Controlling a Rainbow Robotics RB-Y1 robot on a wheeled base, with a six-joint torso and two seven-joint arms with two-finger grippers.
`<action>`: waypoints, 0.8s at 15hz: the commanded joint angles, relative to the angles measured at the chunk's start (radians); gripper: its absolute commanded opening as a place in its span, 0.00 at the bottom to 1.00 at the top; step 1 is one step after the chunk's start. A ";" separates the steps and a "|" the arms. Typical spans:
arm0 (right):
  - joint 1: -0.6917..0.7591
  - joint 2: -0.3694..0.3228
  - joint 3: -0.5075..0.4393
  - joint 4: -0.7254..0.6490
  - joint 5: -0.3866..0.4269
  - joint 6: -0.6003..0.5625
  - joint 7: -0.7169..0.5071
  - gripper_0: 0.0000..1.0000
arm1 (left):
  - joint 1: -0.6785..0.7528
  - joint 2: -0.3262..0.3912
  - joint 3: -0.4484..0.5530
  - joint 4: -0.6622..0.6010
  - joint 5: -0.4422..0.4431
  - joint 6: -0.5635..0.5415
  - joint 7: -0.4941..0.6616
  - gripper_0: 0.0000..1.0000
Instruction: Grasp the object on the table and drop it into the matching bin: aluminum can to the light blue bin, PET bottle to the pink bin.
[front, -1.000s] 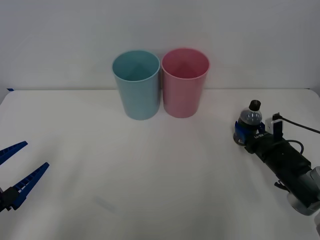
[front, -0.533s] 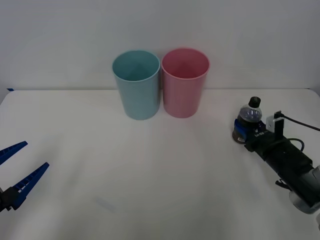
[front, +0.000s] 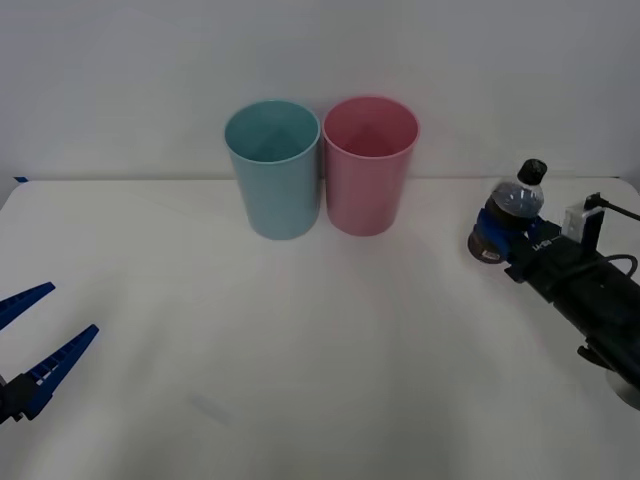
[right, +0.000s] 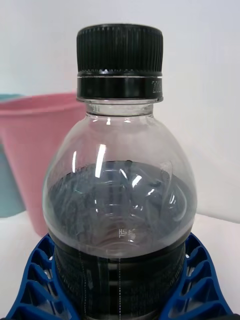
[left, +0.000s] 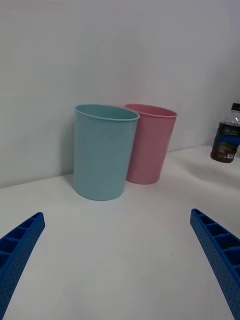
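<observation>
The small clear plastic PET bottle (front: 510, 210) with dark brown liquid, black screw cap and dark label band is held clamped in the right gripper (front: 492, 240), at about 3 o'clock of the front view. In the right wrist view, blue ribbed fingers (right: 37, 280) are seen pressed against both sides of the lower body of the bottle (right: 120, 200). The bottle is tilted, with its cap leaning toward 1 o'clock, and in the left wrist view its base (left: 222, 157) is seen raised clear of the wide white matte table (front: 320, 350).

The tall round pink plastic bin (front: 369, 165) is positioned at about 12 o'clock on the table, at 9 o'clock from the held bottle and well apart from it. The tall round light blue plastic bin (front: 274, 168) is set just beside the pink bin, on its 9 o'clock side; whether the two walls touch cannot be determined.

The left gripper (front: 28, 340) is parked low over the table at about 8 o'clock, with its blue fingers (left: 215, 250) spread wide and nothing held between them.
</observation>
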 joint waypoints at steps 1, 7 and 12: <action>0.014 -0.032 0.000 -0.084 0.000 -0.024 -0.119 0.00 | 0.000 0.000 0.000 0.000 0.000 0.000 0.000 1.00; 0.021 -0.101 -0.003 -0.270 -0.012 -0.023 -0.385 0.00 | 0.000 0.000 0.000 0.000 0.000 0.000 0.000 1.00; -0.055 -0.156 0.000 -0.328 -0.015 -0.017 -0.514 0.00 | 0.000 0.000 0.000 0.000 0.000 0.000 0.000 1.00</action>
